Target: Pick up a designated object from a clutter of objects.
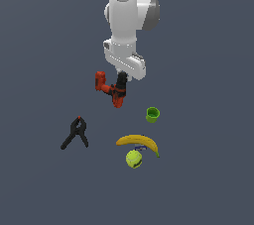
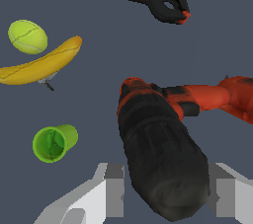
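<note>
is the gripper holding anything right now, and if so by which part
The gripper has its fingers on either side of the black chuck end of the red and black drill. Whether they are pressing it yet cannot be told.

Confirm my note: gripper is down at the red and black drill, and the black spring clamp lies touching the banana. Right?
Not quite. The gripper is at the drill, but the spring clamp lies apart from the banana, with bare floor between them in the exterior view.

Red and black cordless drill (image 1: 111, 89) with a black chuck end; black spring clamp (image 1: 76, 133) tipped red; yellow banana (image 1: 139, 142); yellow-green tennis ball (image 1: 134, 159); bright green cup (image 1: 153, 114); white robot arm (image 1: 128, 18); dark grey-blue floor (image 1: 44, 45).
</note>
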Tool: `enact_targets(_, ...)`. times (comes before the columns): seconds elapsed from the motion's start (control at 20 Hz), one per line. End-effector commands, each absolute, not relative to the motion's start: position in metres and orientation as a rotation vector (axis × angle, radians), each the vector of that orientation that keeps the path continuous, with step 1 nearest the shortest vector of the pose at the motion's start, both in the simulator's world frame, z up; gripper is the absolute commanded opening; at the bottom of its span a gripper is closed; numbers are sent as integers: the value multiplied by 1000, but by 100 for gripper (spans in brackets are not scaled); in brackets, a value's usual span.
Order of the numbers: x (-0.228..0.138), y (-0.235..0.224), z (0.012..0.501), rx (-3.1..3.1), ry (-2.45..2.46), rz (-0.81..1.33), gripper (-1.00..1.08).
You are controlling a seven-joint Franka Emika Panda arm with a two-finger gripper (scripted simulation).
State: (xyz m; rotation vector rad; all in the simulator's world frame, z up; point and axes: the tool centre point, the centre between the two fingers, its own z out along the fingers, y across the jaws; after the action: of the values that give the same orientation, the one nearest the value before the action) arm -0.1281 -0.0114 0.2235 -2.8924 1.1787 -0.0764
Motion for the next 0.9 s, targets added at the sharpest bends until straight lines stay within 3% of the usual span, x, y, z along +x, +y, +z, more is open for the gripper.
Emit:
enact_targets(0.0, -129, -5, 247, -2891, 1178, -85, -100)
enact_targets(0.85, -136, 27, 346, -2888, 1172, -81, -100)
